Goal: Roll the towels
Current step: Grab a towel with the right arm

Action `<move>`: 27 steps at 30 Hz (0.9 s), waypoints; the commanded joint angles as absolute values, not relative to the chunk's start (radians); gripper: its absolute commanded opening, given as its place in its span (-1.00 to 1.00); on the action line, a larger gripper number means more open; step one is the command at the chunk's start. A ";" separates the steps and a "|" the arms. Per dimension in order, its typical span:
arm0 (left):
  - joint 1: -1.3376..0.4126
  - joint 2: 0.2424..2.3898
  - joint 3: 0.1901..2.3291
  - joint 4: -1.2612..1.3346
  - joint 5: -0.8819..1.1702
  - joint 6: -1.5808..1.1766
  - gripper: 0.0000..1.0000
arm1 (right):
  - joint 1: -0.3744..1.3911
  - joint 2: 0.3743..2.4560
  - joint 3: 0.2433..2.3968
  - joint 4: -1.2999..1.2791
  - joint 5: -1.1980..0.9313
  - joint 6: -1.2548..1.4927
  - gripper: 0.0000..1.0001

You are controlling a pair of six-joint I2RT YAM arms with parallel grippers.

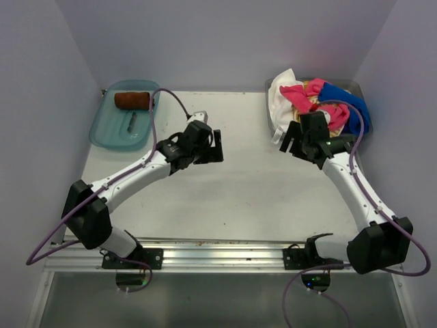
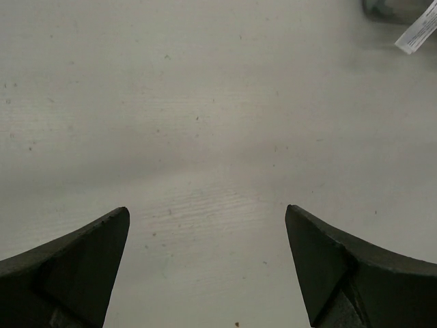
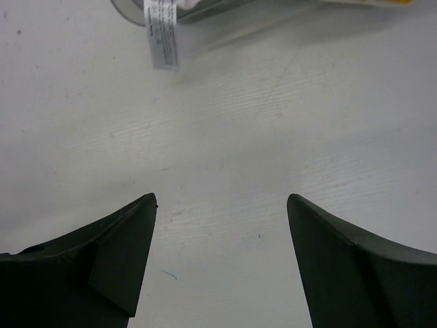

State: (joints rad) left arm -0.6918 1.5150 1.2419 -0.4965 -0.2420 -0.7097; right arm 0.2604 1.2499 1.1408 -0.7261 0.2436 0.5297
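Observation:
A rust-brown towel [image 1: 132, 100] lies rolled at the far end of the teal tray [image 1: 113, 133] at the back left. At the back right, white [image 1: 279, 96], pink [image 1: 295, 94] and blue [image 1: 349, 104] towels are piled loosely in a clear bin [image 1: 272, 121]. My left gripper [image 1: 217, 145] hangs open over bare table near the middle; the left wrist view shows nothing between its fingers [image 2: 206, 208]. My right gripper [image 1: 292, 138] stands open just in front of the bin, apart from the pile, with only tabletop between its fingers [image 3: 222, 197].
A white care label [image 3: 162, 34] hangs over the bin's front edge, also showing at the top right corner [image 2: 416, 34] of the left wrist view. Walls close in the table on the left, back and right. An aluminium rail [image 1: 218, 254] runs along the near edge.

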 commanded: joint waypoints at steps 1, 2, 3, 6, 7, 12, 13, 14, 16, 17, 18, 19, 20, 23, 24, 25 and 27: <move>-0.707 1.434 1.186 -0.526 -0.288 -0.672 0.99 | 0.162 1.293 1.232 -0.732 0.227 0.534 0.62; -0.707 1.415 1.168 -0.520 -0.294 -0.661 0.99 | 0.129 1.311 1.264 -0.720 0.212 0.537 0.62; -0.707 1.404 1.155 -0.511 -0.305 -0.654 0.99 | 0.095 1.350 1.281 -0.712 0.181 0.540 0.62; -0.707 1.375 1.137 -0.526 -0.302 -0.640 0.99 | 0.005 1.434 1.365 -0.706 0.175 0.545 0.61; -0.707 1.367 1.125 -0.523 -0.296 -0.638 0.99 | -0.038 1.456 1.385 -0.700 0.178 0.548 0.61; -0.707 1.341 1.092 -0.502 -0.232 -0.634 0.99 | -0.143 1.589 1.503 -0.654 0.132 0.609 0.58; -0.707 1.339 1.089 -0.502 -0.226 -0.632 0.99 | -0.152 1.644 1.525 -0.652 0.133 0.614 0.57; -0.707 1.338 1.088 -0.502 -0.221 -0.629 0.99 | -0.155 1.673 1.573 -0.661 0.141 0.615 0.55; -0.707 1.338 1.085 -0.506 -0.212 -0.624 0.99 | -0.160 1.751 1.617 -0.667 0.152 0.621 0.53; -0.707 1.335 1.081 -0.505 -0.210 -0.617 0.99 | -0.163 1.773 1.644 -0.661 0.150 0.623 0.45; -0.707 1.333 1.077 -0.497 -0.209 -0.614 0.99 | -0.163 1.798 1.657 -0.657 0.153 0.623 0.42; -0.707 1.333 1.068 -0.494 -0.209 -0.609 0.99 | -0.163 1.816 1.673 -0.655 0.161 0.626 0.37; -0.707 1.330 1.060 -0.488 -0.212 -0.601 0.99 | -0.163 1.850 1.693 -0.644 0.167 0.626 0.23; -0.707 1.331 1.032 -0.453 -0.204 -0.597 0.99 | -0.163 1.894 1.713 -0.603 0.170 0.620 -0.13; -0.707 1.333 1.029 -0.449 -0.198 -0.598 0.99 | -0.163 1.907 1.727 -0.612 0.182 0.615 -0.26; -0.707 1.335 1.025 -0.451 -0.195 -0.601 0.99 | -0.164 1.914 1.741 -0.620 0.183 0.606 -0.41; -0.707 1.333 1.017 -0.445 -0.183 -0.607 0.99 | -0.164 1.901 1.759 -0.632 0.170 0.594 -0.96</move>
State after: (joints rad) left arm -0.7090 1.3605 1.0275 -0.5011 -0.2028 -0.6308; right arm -0.1638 1.9251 1.6867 -0.6510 0.1650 0.6052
